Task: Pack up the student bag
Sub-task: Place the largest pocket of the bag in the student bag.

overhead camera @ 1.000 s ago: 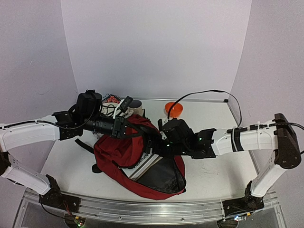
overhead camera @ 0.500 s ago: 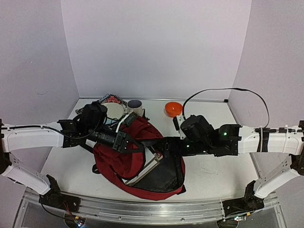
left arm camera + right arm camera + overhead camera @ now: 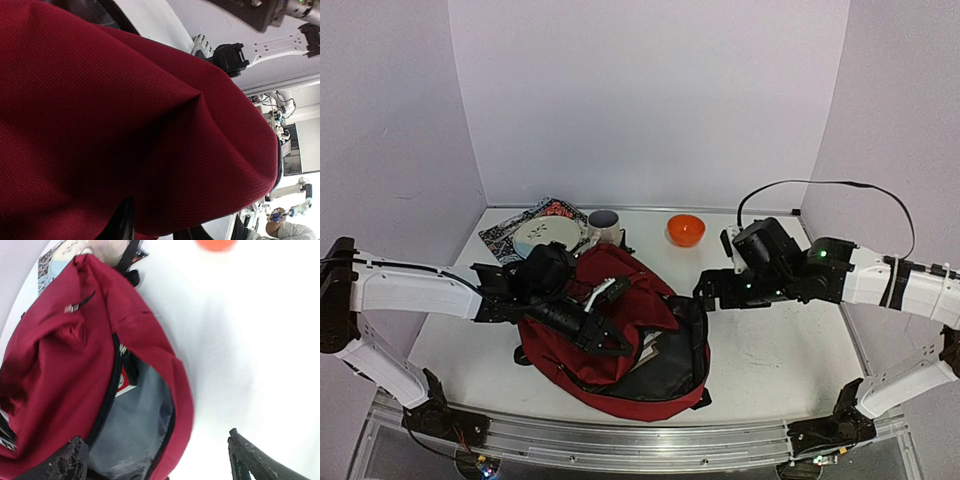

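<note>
The student bag, a dark red backpack with grey lining, lies in the middle of the table with its main opening facing right. My left gripper lies on the bag's top flap and is shut on its red fabric, which fills the left wrist view. My right gripper is open and empty, hovering just right of the bag's opening. In the right wrist view the bag shows its grey lining and a red-and-white book inside, between my spread fingers.
An orange bowl sits at the back centre. A mug and a pale plate on a patterned magazine sit behind the bag at the back left. White walls close in the back and sides.
My right gripper has pulled out of the bag and back to the right, leaving the book inside. My left gripper has moved forward and down with the flap, narrowing the opening.
</note>
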